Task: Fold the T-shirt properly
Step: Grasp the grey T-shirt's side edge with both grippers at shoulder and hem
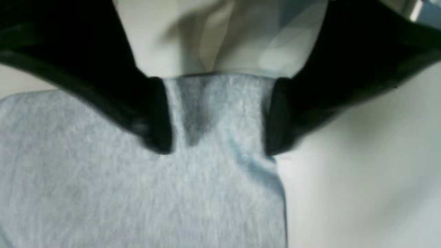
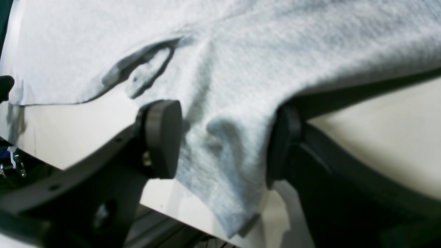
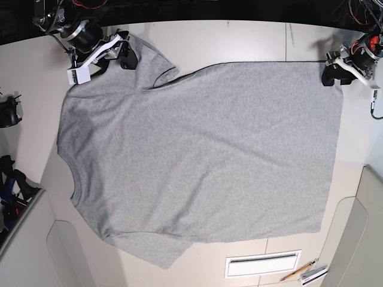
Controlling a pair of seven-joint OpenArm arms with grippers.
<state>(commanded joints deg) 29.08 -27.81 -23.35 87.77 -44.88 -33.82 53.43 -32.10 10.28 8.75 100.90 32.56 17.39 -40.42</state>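
While reaching over a top corner of the T-shirt (image 1: 137,199), spreads the left gripper (image 1: 218,117) with fingers apart, not pressed together. Shows creased cloth between the fingers and a straight side edge running away below. Placement makes sense: corner within reach, pale work surface (image 1: 348,206) just beside it, good spot for steering two edges.

Right wrist view: also shows a spread right gripper (image 2: 225,141), fingers set either side of a raised ridge of cloth. Ridge probably useful as something to pinch; flat fabric likely harder to catch. Shows a loose tip poking past the fingers, plus a rolled fold off to one side. Can't tell how many layers lie between the fingers.

Base view: shows the shirt laid broad across the work surface, grippers well apart along its far edge. Looks like an early stage, body still to be folded. Wide spacing probably meant to keep that edge taut and level. Next, close both, confirm cloth in each, then lift together. Watch for slipping at the bunched side by the right gripper and a skewed fold. Keep the near edge off the pencil (image 3: 298,271).
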